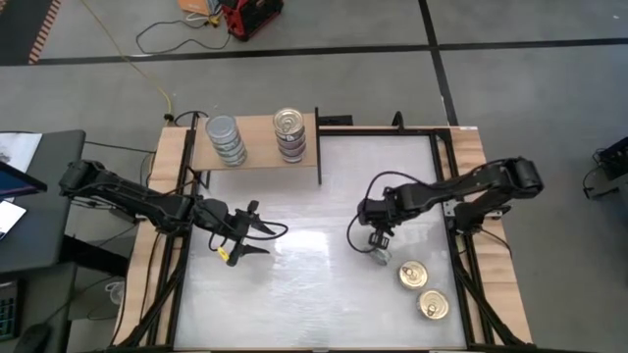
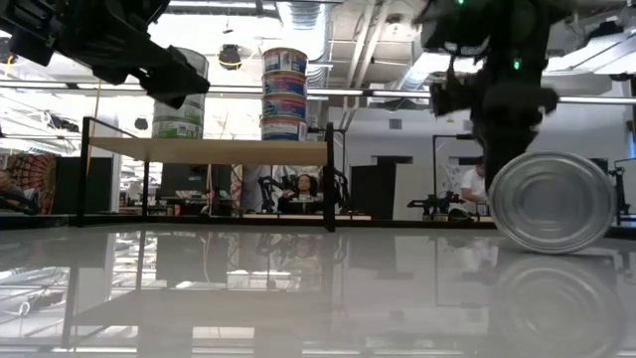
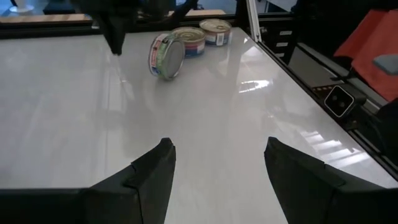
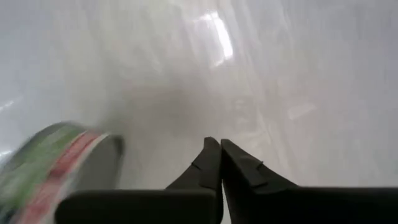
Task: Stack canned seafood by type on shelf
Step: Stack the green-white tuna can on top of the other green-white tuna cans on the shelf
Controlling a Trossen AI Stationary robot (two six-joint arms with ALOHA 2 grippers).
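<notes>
The right pincer [image 1: 380, 247], fingers together on nothing, sits center-right beside a tin [image 1: 382, 257] tipped on edge. Better to reopen and straddle its rim squarely. The left pincer [image 1: 247, 235] waits apart, left of center.

So the wooden shelf [image 1: 257, 154] has two stacks of tins on it: a silver-lidded stack [image 1: 226, 139] and a gold-lidded stack [image 1: 289, 133] nearer the dark end panel. Down on the white surface, two gold-lidded tins [image 1: 423, 290] lie flat, and one green-labelled tin [image 2: 553, 201] is tipped up on its edge.
</notes>
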